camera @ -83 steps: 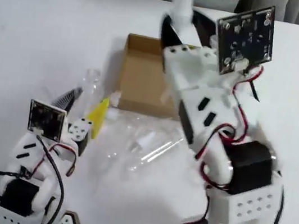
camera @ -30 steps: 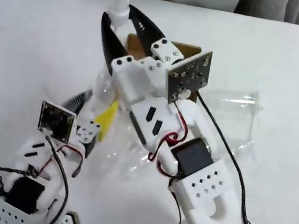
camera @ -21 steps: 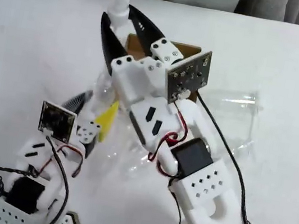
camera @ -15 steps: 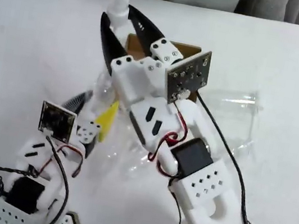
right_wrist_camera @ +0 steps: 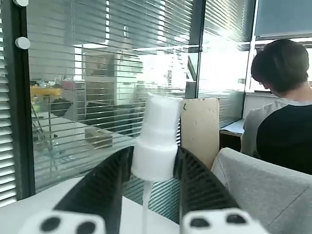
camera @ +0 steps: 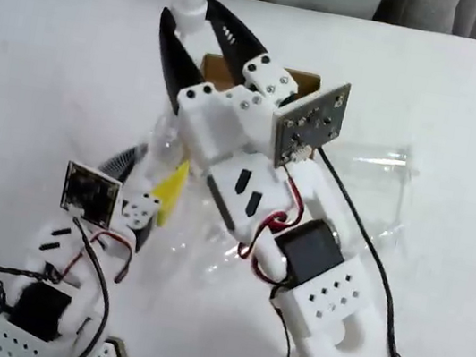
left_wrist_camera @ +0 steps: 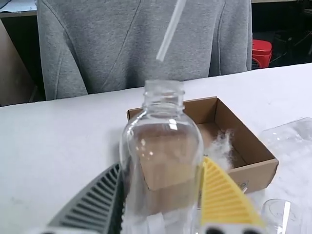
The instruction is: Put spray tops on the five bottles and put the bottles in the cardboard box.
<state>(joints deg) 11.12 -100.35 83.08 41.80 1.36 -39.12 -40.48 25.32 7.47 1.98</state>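
A white bench (camera: 50, 49) carries everything here. The left pincer (left_wrist_camera: 161, 197) grips a clear bottle (left_wrist_camera: 162, 146) upright, its neck uncapped. The right pincer (right_wrist_camera: 153, 168), raised above it, is clamped on a white spray top (right_wrist_camera: 156, 141). Its dip tube (left_wrist_camera: 170, 29) hangs slanted, with the tip just over the neck and not yet inside. Lowered at that slant, the tube may catch the rim and buckle, or shove the bottle askew. Behind, the cardboard box (left_wrist_camera: 256, 174) sits open, holding something whitish I cannot identify.

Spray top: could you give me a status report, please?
Left gripper shut on bottle. Right gripper shut on spray top. Dip tube not yet in bottle.
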